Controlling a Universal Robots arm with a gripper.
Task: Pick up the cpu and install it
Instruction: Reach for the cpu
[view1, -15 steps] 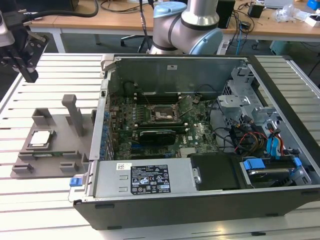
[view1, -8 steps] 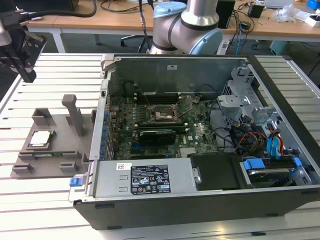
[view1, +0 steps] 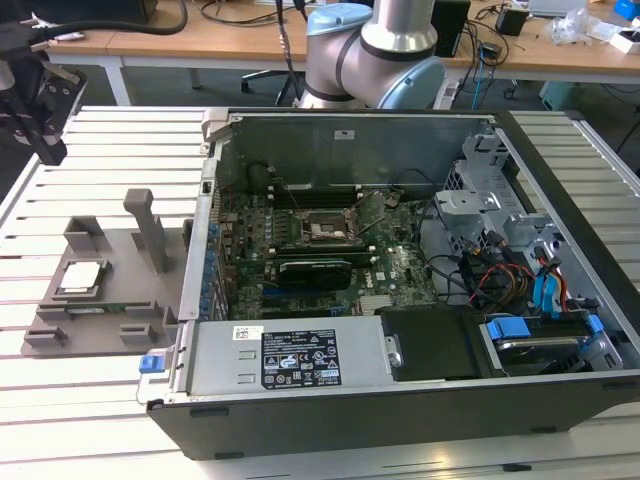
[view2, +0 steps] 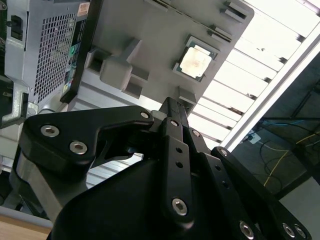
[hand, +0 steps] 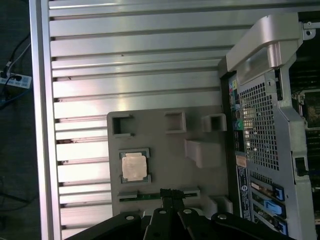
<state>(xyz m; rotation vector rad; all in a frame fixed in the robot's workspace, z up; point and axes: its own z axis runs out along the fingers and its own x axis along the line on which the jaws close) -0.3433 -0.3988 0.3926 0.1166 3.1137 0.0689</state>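
**Colleague:** Where is the cpu?

**Me:** The cpu (view1: 80, 277) lies in a recess of the grey tray (view1: 112, 248) on the slatted table (view1: 100, 140). That is at the exterior view's left of the open case (view1: 400, 400), and well apart from the socket (view1: 325, 228) inside it.

**Colleague:** And the claw?

**Me:** In the first wrist view I see the gripper (hand: 167, 192) over the tray's edge, near the cpu and not touching it. Its fingertips are together, with nothing between them.

**Colleague:** Which way does the cpu point?

**Me:** It lies flat, metal plate up. It is square, so I see no long axis. Its sides run parallel to the tray's sides. I cannot make out a corner mark, so I cannot tell its rotation.

**Colleague:** What worries you?

**Me:** As I judge it, closed fingers lowered here would press on the plate or the tray. The recess posts crowd the cpu's thin edges, so a grasp could snag or slip. If it is seated with the wrong turn, it could damage the socket.
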